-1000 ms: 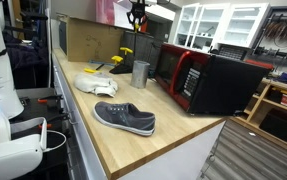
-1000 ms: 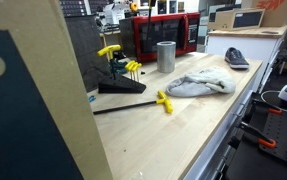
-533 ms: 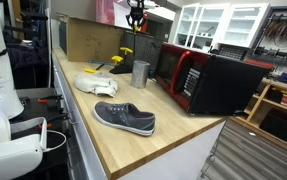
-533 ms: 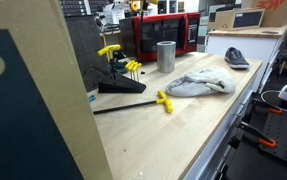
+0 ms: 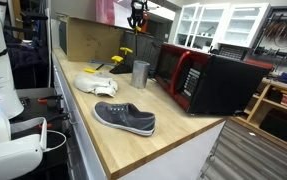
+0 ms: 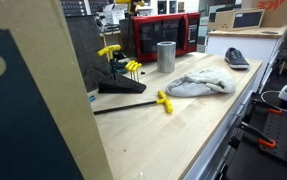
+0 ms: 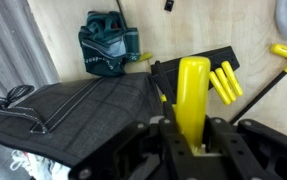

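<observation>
We see the claw closed on a yellow tool handle, which stands upright between its fingers, raised well above the tabletop. In the wrist view a black stand with more yellow handles lies at 2 o'clock from it. A loose yellow tool lies at 3 o'clock and a green bag at 11 o'clock. In an exterior view a metal cup, a white cloth and a shoe rest on the tabletop.

We saw a long pale wooden workbench running toward white glass-fronted cabinets, a tool-hung pegboard wall beside them, and a low wooden shelf unit nearby.
</observation>
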Robot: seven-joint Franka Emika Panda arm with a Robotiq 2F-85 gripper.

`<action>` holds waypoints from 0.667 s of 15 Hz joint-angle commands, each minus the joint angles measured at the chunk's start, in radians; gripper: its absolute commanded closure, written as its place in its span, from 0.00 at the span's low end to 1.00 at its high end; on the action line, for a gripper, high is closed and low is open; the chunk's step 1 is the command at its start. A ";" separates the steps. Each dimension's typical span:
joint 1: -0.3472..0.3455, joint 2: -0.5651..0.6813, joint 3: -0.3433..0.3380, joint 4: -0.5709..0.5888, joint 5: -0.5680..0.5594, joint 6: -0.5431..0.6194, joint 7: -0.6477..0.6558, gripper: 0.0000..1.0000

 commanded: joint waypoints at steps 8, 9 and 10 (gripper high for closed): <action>0.002 0.206 0.072 0.319 0.010 -0.142 -0.144 0.95; 0.006 0.231 0.078 0.355 0.004 -0.167 -0.147 0.95; 0.010 0.255 0.083 0.391 0.000 -0.190 -0.147 0.95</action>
